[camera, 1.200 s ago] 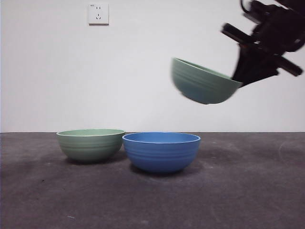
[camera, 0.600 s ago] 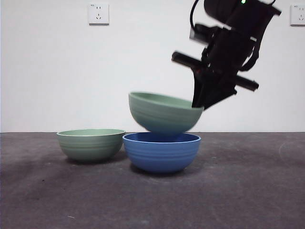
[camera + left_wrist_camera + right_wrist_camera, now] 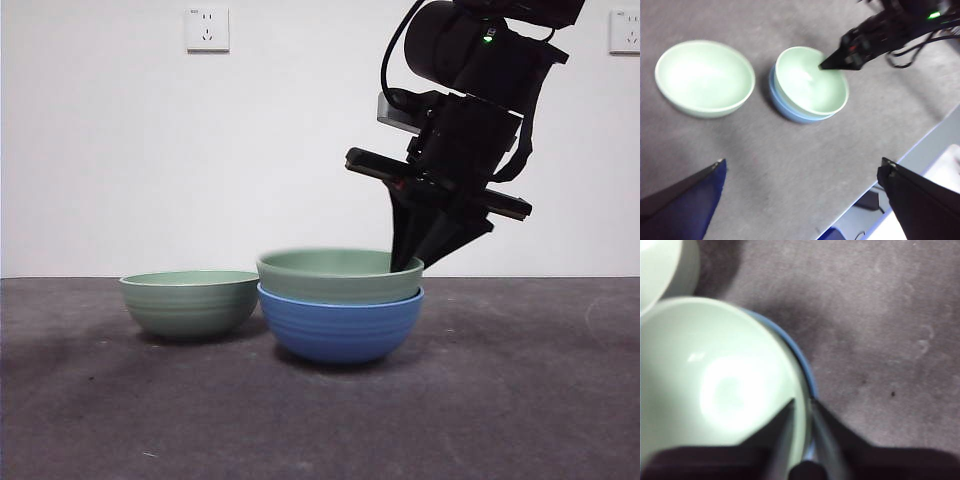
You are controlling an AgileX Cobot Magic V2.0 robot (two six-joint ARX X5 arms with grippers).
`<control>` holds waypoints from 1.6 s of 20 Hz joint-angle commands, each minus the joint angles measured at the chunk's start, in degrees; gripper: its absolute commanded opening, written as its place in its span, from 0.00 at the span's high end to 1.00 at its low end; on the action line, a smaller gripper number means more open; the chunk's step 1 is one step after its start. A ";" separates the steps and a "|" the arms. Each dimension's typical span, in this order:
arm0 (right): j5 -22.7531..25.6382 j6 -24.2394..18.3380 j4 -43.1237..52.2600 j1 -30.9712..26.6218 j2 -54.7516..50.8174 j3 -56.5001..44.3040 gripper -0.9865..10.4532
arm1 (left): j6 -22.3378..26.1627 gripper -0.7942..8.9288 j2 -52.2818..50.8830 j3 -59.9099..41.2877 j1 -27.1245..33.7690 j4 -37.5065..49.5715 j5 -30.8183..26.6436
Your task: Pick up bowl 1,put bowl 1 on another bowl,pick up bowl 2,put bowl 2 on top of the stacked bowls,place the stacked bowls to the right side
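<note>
Inside the blue bowl [image 3: 340, 325], pale green bowl [image 3: 338, 276], its rim pinched by the right claw [image 3: 802, 407].

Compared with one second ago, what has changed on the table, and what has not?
The right gripper carried the green bowl down and leftward into the blue bowl, where it now sits nested; the jaws still pinch its rim. The other green bowl and the blue bowl stayed put.

A bare test room or lab: a plain white wall [image 3: 300, 150] with power sockets [image 3: 206, 29] behind a table [image 3: 500, 400] covered in dark grey felt.
</note>
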 commanded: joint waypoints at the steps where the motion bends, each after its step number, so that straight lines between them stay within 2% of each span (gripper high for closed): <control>1: -0.04 -0.35 -0.07 0.17 0.52 0.31 0.77 | 0.09 0.34 1.90 0.11 -0.22 0.85 -0.42; 7: -0.07 -0.35 -0.57 0.20 -2.10 1.86 0.77 | -0.20 0.34 9.07 0.11 -0.24 7.80 -1.95; 15: 0.20 -0.55 -7.34 0.07 -23.28 4.35 0.77 | -6.84 0.34 29.27 0.81 -0.72 25.92 -11.82; 19: 0.13 -0.26 -12.68 0.07 -33.59 4.35 0.77 | -7.48 0.34 42.86 7.45 -1.66 26.99 -17.03; 23: -0.02 -0.28 -18.84 0.26 -40.15 4.35 0.77 | -7.72 0.34 53.33 14.82 -2.56 26.88 -19.87; 26: 0.15 -0.28 -21.77 0.39 -42.77 4.35 0.77 | -8.15 0.34 58.62 17.57 -3.17 26.91 -22.67; 29: 0.15 -0.28 -23.50 0.39 -43.56 4.35 0.77 | -9.35 0.34 60.94 17.90 -3.50 27.54 -22.91; 30: 0.13 -0.28 -23.96 0.39 -43.56 4.35 0.77 | -9.51 0.39 61.05 17.90 -3.58 27.74 -22.93; 32: 0.15 -0.31 -24.33 0.39 -43.41 4.35 0.77 | -9.60 0.59 61.05 17.90 -3.58 27.98 -22.73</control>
